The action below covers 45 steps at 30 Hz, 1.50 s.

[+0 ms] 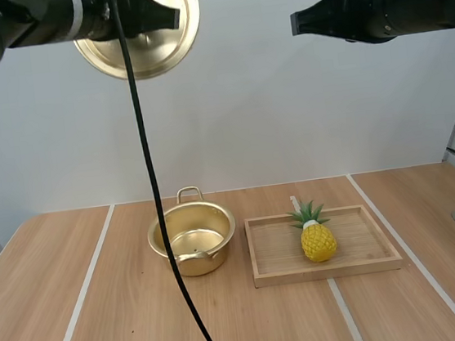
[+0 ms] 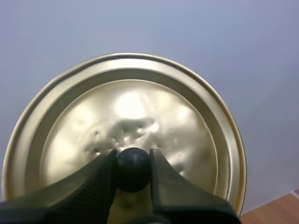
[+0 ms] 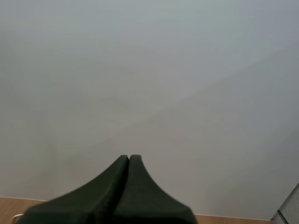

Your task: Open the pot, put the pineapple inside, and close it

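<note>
Held high above the desk (image 1: pixel 106 332), the robot's left hand (image 2: pixel 132 155) pinches the black knob (image 2: pixel 133 170) of the golden lid (image 2: pixel 140 102) between its two fingers, and the lid hangs on edge with its domed face towards the wrist camera. The left arm reaches in level from the high view's left. The right arm reaches in level from the opposite side at about the same height, and the right hand (image 3: pixel 129 161) has its fingers pressed together into one dark wedge, holding nothing. A wide gap of open air lies between the two hands. On the desk below, the pot (image 1: pixel 228 230) stands uncovered, one handle towards the far edge and one towards the near edge. The wooden tray (image 1: pixel 354 269) sits just beside it to the right, with a narrow strip of desk between them. The pineapple (image 1: pixel 318 241) rests in the tray near its middle, its leafy crown reaching over the far rim. Bare desk lies in front of both, and more lies left of the pot.
</note>
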Motion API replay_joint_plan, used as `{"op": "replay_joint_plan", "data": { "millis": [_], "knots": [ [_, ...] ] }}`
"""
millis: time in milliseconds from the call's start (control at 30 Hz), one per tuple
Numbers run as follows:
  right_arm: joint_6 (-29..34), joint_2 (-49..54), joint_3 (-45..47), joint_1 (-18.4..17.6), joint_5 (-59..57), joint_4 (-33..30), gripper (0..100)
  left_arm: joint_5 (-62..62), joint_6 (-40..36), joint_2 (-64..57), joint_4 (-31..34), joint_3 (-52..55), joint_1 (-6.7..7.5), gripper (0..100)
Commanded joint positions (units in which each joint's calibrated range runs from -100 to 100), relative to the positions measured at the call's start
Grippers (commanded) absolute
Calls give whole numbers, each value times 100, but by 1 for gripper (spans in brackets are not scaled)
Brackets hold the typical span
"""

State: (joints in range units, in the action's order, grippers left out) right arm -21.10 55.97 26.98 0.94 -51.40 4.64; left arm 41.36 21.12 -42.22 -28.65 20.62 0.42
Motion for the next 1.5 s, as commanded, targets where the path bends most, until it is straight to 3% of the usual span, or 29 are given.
{"op": "replay_joint_plan", "data": {
  "millis": [0,367,833,900,1067,1100,1300,1467],
  "knots": [
    [-20,36,-56,29,-11,20,0,-414,-48,-348,-151,-154,18,0],
    [-31,36,-56,29,-212,20,0,-658,-172,-1371,-113,-194,18,0],
    [-112,36,-56,29,-212,20,1,-552,-274,-1504,-66,-194,18,0],
    [-149,36,-56,29,-212,20,14,-552,-274,-1504,-66,-194,18,0],
    [-149,36,-56,29,-341,223,74,-552,-274,-1504,-66,-194,18,0],
    [-149,36,-56,29,-341,223,78,-552,-274,-1504,-66,-194,18,0],
    [-149,-256,-56,29,-614,234,79,-552,-274,-1504,-66,-194,18,0],
    [-170,-695,-56,29,-1361,206,96,-552,-274,-1504,-66,-194,18,0]
  ]
}}
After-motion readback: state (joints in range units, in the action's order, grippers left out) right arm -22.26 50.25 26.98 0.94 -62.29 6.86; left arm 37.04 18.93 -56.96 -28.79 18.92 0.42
